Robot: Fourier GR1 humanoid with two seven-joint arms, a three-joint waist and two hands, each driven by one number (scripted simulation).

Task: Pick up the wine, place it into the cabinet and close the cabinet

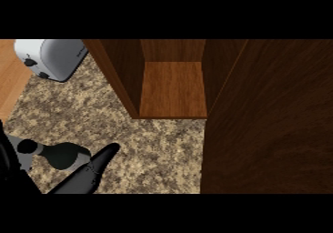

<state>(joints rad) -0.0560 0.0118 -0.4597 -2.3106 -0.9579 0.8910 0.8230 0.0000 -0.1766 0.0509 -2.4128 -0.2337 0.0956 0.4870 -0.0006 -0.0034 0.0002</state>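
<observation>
A wine bottle shows at the lower left of the head view. The cabinet [129, 77] stands open on the counter, and its wooden shelf [173, 91] is bare. Its open door [270, 123] is a large dark wood panel that fills the right side and hides whatever lies beneath it. My left hand [65, 155] rests at the lower left, open, with straight fingers [102, 161] pointing up and to the right over the counter and holding nothing. It is well short of the cabinet's front edge. My right hand is not in view.
A white toaster [52, 57] stands at the back left, beside the cabinet's left wall. The speckled granite counter [156, 145] runs between my left hand and the cabinet. A light wood surface [8, 77] borders the counter at the far left.
</observation>
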